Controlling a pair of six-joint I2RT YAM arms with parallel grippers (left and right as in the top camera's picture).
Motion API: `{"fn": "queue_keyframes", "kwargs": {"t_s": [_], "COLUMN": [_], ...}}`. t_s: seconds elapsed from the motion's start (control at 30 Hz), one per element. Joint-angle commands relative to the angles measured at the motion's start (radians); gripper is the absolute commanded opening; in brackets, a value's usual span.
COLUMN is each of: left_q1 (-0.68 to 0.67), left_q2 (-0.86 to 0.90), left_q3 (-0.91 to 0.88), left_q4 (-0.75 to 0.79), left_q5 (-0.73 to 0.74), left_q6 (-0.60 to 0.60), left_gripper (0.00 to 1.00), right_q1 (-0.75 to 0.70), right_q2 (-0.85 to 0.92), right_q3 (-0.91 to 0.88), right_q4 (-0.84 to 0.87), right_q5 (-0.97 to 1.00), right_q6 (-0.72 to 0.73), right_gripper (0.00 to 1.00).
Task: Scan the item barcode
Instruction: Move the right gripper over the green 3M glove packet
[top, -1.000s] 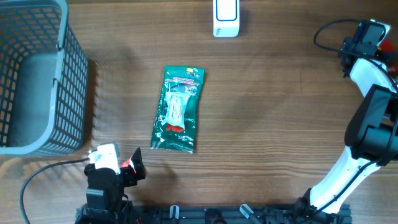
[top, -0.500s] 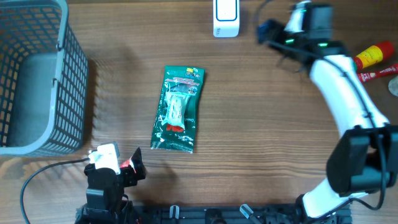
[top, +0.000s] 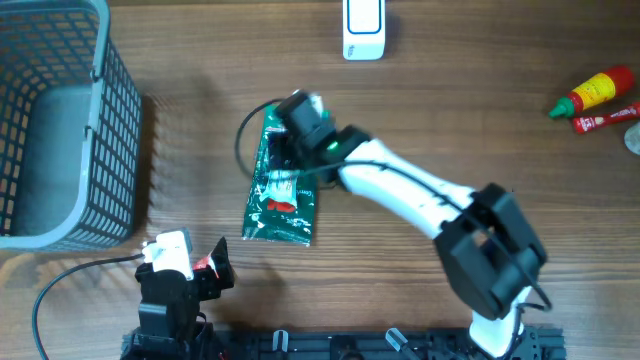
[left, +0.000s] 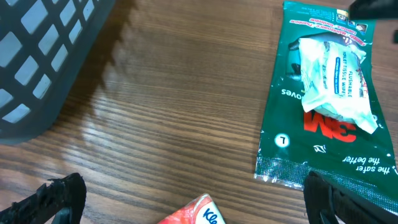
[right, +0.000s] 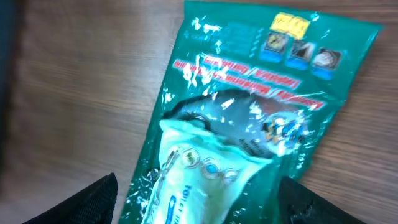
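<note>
Overhead view: no scan yet, the packet (top: 283, 180) lies flat in the middle of the desk (top: 450, 120), not lifted.
Right fingers (right: 198, 202) hover over its far end, spread wide, holding nothing. Left fingers (left: 199, 208) are wide too, idle at the near edge. Scanner (top: 363, 30) waits at the far edge with nothing between; basket (top: 60, 120) left, bottle (top: 592, 90) far right.

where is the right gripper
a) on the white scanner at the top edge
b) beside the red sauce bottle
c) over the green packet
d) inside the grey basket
C: the overhead view shows the right gripper above the upper half of the green packet, and the right wrist view is filled by that packet, with the fingers spread on either side.
</note>
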Motion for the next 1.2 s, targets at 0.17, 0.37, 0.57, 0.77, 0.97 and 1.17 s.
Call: {"fn": "queue_keyframes", "kwargs": {"t_s": [0.17, 0.37, 0.57, 0.77, 0.97, 1.17], "left_q1": [0.007, 0.007, 0.007, 0.007, 0.007, 0.007], "left_q2": [-0.003, -0.003, -0.003, -0.003, -0.003, -0.003], "left_q3": [-0.002, -0.002, -0.002, -0.002, -0.002, -0.002], "left_q4": [0.001, 0.001, 0.001, 0.001, 0.001, 0.001], "left_q5": [0.009, 0.009, 0.009, 0.009, 0.009, 0.009], "left_q6": [-0.005, -0.005, -0.005, -0.005, -0.005, -0.005], "left_gripper": [1.0, 1.0, 1.0, 1.0, 1.0, 1.0], "right_q1": [0.107, 0.172, 0.188, 0.14, 0.137, 0.141], "right_q2": [0.132, 0.164, 0.169, 0.158, 0.057, 0.026], "right_q3": [0.031, 0.084, 0.084, 0.085, 0.089, 0.084], "right_q4": [0.085, 0.052, -0.148, -0.345, -0.362, -0.297], "right_q5": [0.407, 0.538, 0.538, 0.621, 0.574, 0.434], "right_q6": [-0.161, -0.256, -0.135, -0.125, -0.203, -0.201], "right_gripper": [0.79, 0.72, 0.65, 0.66, 0.7, 0.61]}}
